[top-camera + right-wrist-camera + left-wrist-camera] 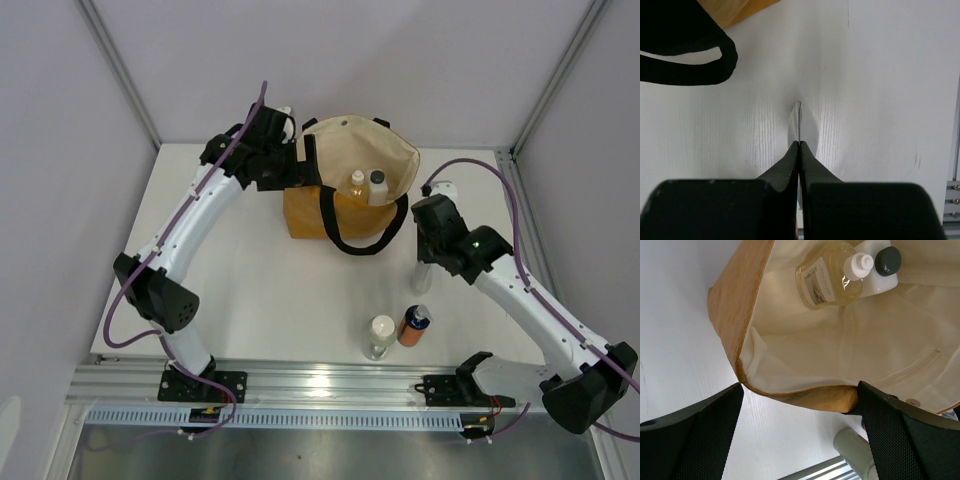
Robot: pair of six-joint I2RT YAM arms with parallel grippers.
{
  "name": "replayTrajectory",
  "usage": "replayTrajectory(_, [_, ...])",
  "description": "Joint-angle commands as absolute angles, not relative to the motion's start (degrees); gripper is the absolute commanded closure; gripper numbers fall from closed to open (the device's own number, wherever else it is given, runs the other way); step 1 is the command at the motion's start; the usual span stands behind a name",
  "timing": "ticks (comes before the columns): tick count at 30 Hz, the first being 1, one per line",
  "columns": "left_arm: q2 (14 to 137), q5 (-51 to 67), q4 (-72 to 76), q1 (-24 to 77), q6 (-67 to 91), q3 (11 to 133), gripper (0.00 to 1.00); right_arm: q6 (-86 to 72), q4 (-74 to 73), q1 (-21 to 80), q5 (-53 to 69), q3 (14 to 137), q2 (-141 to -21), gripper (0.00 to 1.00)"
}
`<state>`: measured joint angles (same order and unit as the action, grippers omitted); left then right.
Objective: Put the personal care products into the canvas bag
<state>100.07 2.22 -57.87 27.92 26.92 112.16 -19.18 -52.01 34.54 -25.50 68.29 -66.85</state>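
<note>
Right gripper, slim bottle half-hidden

slim clear bottle: top hidden under the right gripper; from the wrist, only a blurred pale sliver at frame centre.
canvas bag: cropped by top and right edges, left wrist view.
grey-capped bottle: cut by top edge.
pale cylinder: lower right, cropped, unidentifiable.

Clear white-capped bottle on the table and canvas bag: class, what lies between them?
Top external view: only the canvas bag's black loop handle; otherwise bare table up to the clear bottle.
</note>
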Motion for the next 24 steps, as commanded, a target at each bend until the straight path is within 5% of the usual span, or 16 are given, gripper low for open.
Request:
replayTrajectory(1, [97.30,2.64,-57.39,27.69,26.37,111.88,0.01,-20.83,-47.20,34.19,-24.61,67.07,-63.64,1.00])
replayTrajectory(11, [97.03,2.72,-56.87,27.77,26.28,110.66,0.01,-21.45,-43.25,34.10,-23.12,58.54,-60.64,0.95])
replayTrajectory(18, [96.77,2.55,-57.22,27.77,26.02,110.57,0.01,-21.45,-39.56,33.66,-23.20,54.50,-60.82,0.45])
replayTrajectory(24, [96.50,2.72,-57.22,27.69,25.93,110.04,0.01,-21.09,-35.78,32.61,-23.82,53.00,-63.19,0.25])
